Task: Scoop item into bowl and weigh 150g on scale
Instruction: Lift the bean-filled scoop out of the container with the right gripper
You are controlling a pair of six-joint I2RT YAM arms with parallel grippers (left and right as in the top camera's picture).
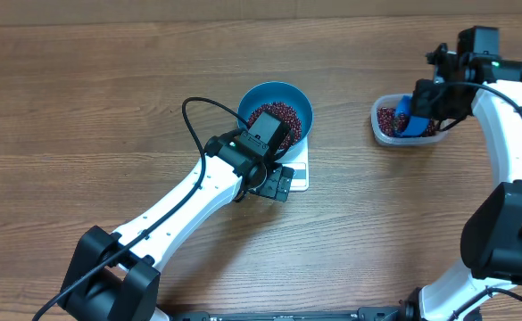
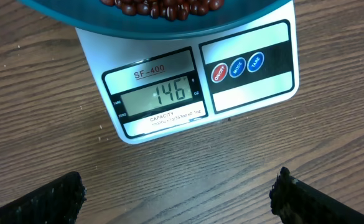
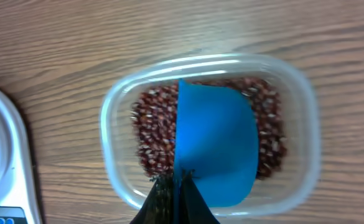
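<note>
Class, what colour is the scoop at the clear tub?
The scoop is blue, clearest in the right wrist view.

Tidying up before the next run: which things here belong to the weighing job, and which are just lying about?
In use: beans, bowl, scale, clear tub, blue scoop in the right hand.
Lying about: nothing I can see.
</note>
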